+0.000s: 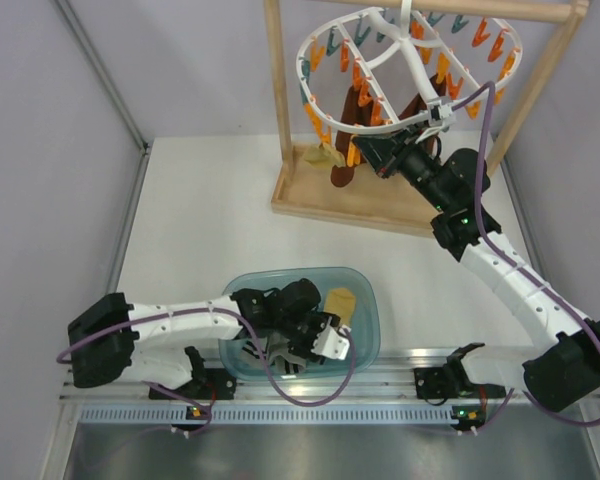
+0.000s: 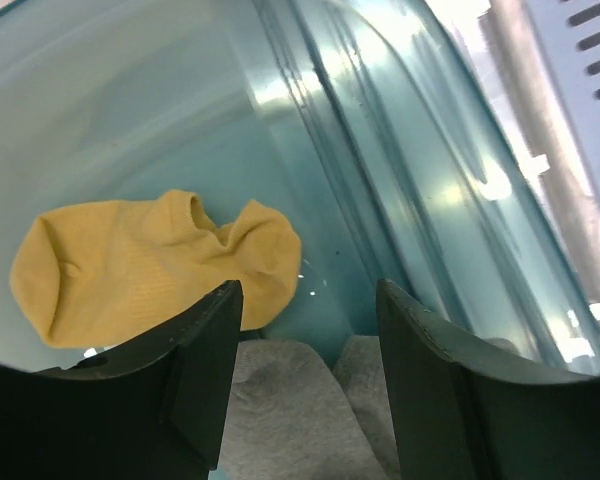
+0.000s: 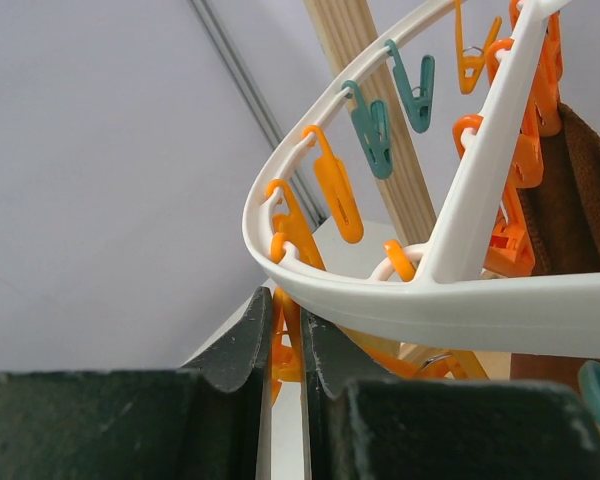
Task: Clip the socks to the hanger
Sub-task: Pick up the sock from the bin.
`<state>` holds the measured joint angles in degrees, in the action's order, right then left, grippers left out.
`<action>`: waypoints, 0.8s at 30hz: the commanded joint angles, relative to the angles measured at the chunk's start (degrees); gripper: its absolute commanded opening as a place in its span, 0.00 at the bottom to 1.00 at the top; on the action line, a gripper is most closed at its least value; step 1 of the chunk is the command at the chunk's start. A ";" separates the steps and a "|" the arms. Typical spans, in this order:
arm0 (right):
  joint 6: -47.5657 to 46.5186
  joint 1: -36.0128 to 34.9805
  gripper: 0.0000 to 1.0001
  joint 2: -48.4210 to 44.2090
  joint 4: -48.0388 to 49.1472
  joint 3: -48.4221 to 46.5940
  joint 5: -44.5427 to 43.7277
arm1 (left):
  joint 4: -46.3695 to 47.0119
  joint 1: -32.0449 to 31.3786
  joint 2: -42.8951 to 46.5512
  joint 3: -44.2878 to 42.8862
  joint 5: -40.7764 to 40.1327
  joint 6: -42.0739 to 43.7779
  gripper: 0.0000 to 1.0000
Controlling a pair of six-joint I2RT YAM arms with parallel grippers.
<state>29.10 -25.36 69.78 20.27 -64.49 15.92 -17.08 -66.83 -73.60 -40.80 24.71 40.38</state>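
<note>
The white oval hanger (image 1: 410, 70) with orange and teal clips hangs from a wooden rack. My right gripper (image 1: 377, 152) is at its near rim, shut on an orange clip (image 3: 292, 345) under the ring (image 3: 430, 300). A mustard sock (image 1: 320, 155) hangs below the ring's left side. My left gripper (image 1: 298, 345) is down in a teal basin (image 1: 365, 290), open, its fingers (image 2: 205, 350) either side of a grey sock (image 2: 300, 410). A second mustard sock (image 2: 150, 265) lies just beyond it, and shows in the top view (image 1: 341, 303) too. The striped cuffs show in the top view.
The wooden rack has a post (image 1: 276, 80) and a base board (image 1: 350, 195) at the back. Dark brown socks (image 1: 345, 165) (image 3: 580, 200) hang from the hanger, one close to my right gripper. The basin wall (image 2: 420, 200) rises right of my left fingers. Grey side walls enclose the table.
</note>
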 commanded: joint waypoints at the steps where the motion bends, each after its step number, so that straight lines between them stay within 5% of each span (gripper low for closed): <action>1: -1.24 0.32 0.00 -1.05 -0.41 0.50 1.74 | 12.32 -1.37 -1.19 1.06 -7.03 3.13 0.61; 7: -1.15 0.40 0.00 -1.05 -0.41 0.59 1.83 | 18.47 -2.34 -5.14 3.26 -8.80 3.21 0.60; 17: -0.98 0.76 0.00 -1.14 -0.58 0.59 2.01 | 14.89 -2.69 -9.27 2.04 -5.90 3.22 0.59; 20: -0.89 0.84 0.00 -1.22 -0.58 0.77 2.01 | 12.88 -2.69 -10.59 0.99 -5.81 2.07 0.55; 24: -1.06 0.84 0.00 -1.40 -0.50 0.86 2.01 | 11.02 -2.61 -12.09 -0.68 -5.82 0.84 0.35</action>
<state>28.93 -24.95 69.76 20.12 -64.16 16.16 -4.49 -69.25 -84.97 -38.72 17.30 41.78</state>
